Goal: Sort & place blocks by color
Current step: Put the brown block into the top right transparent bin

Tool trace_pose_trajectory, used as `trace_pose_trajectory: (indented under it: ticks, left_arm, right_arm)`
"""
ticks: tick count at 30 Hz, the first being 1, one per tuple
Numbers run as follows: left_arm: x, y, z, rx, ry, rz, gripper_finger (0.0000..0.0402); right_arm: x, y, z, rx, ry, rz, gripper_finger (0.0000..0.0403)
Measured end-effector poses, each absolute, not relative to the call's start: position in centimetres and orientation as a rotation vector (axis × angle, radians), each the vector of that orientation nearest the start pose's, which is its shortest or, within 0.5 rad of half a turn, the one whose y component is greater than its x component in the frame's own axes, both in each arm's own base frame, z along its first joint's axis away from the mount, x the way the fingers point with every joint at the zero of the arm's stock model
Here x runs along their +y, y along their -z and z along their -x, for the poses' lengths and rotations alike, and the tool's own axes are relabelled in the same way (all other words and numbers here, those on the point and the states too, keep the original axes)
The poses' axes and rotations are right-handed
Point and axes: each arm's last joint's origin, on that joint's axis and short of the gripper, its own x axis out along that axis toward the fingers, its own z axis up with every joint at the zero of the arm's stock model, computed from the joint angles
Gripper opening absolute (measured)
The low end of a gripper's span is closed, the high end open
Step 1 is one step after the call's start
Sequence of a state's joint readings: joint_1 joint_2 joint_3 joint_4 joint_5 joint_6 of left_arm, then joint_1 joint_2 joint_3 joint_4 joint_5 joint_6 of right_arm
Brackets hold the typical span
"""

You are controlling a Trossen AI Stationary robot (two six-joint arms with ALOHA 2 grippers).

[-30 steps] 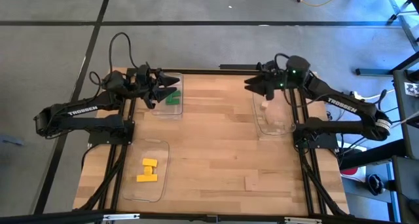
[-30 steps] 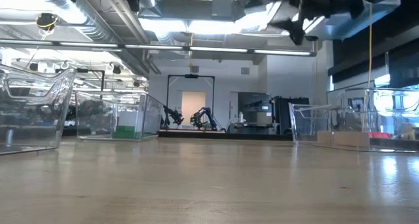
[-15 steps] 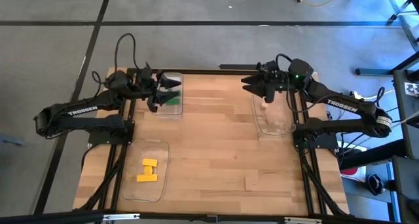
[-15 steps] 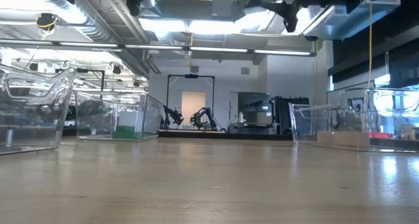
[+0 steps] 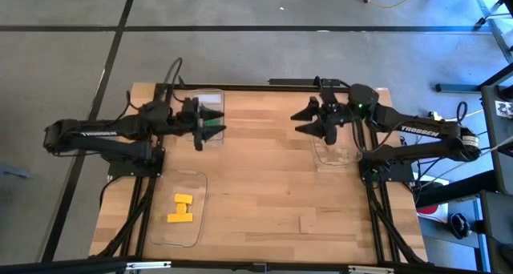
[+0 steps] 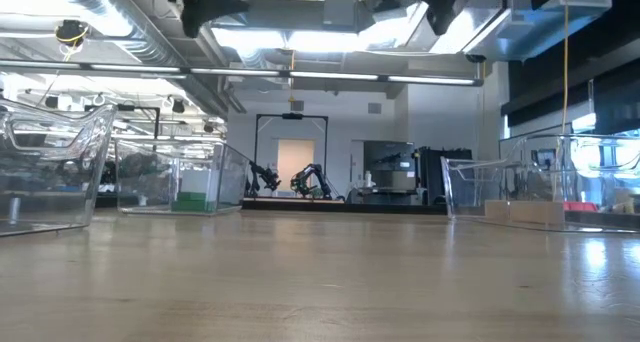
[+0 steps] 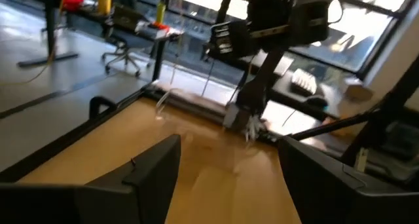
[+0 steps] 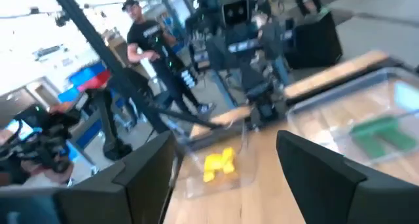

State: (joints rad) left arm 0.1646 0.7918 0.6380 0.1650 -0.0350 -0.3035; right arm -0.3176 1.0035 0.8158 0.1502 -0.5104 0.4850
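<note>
Two yellow blocks (image 5: 181, 209) lie in the clear tray (image 5: 192, 230) at the near left; they also show in the right wrist view (image 8: 219, 165). Green blocks (image 5: 211, 122) lie in the far-left clear tray (image 5: 210, 96), partly under my left gripper (image 5: 216, 120), and show in the right wrist view (image 8: 380, 133). A third clear tray (image 5: 335, 152) stands at the far right; a pale tan shape (image 6: 525, 212) lies in its bottom. My left gripper is open and empty above the green tray. My right gripper (image 5: 298, 122) is open and empty beside the right tray's left edge.
Bare wooden table top (image 5: 264, 186) lies between the trays. Both arms are held high and face each other across the far half of the table; the low view shows only their undersides at its top. A person (image 8: 147, 40) stands in the room beyond the table.
My left gripper has gone toward the table's right and near edges, over the green tray's right side. My right gripper has gone toward the table's left and near edges, off the right tray. Both stay open. The blocks have not moved.
</note>
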Motion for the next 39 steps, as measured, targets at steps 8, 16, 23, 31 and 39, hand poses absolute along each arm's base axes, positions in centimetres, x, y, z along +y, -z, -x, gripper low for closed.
trace_pose_trajectory:
  ticks: [8,16,23,31,39]
  left_arm:
    - [0.3,-34.1,-17.6,-0.021,-0.255,0.297,0.0245]
    - [0.2,-35.9,-17.2,-0.066,-0.280,0.230,0.0245]
    - [0.2,-35.8,-17.2,-0.050,-0.280,0.159,0.0245]
    - [-0.2,-35.8,-17.2,-0.043,-0.132,0.176,0.0245]
    - [-0.5,-35.8,-17.3,-0.035,-0.031,0.235,0.0245]
  right_arm:
    - [-1.8,-32.8,-22.5,0.370,-0.067,-0.530,0.0273]
    - [4.6,-31.4,-23.9,0.914,0.115,-0.865,0.0273]
    - [11.1,-26.7,-25.2,1.223,0.356,-1.096,0.0273]
    - [15.9,-21.6,-26.3,1.314,0.705,-1.330,0.0273]
    - [18.2,-19.2,-28.7,1.133,0.719,-1.504,0.0273]
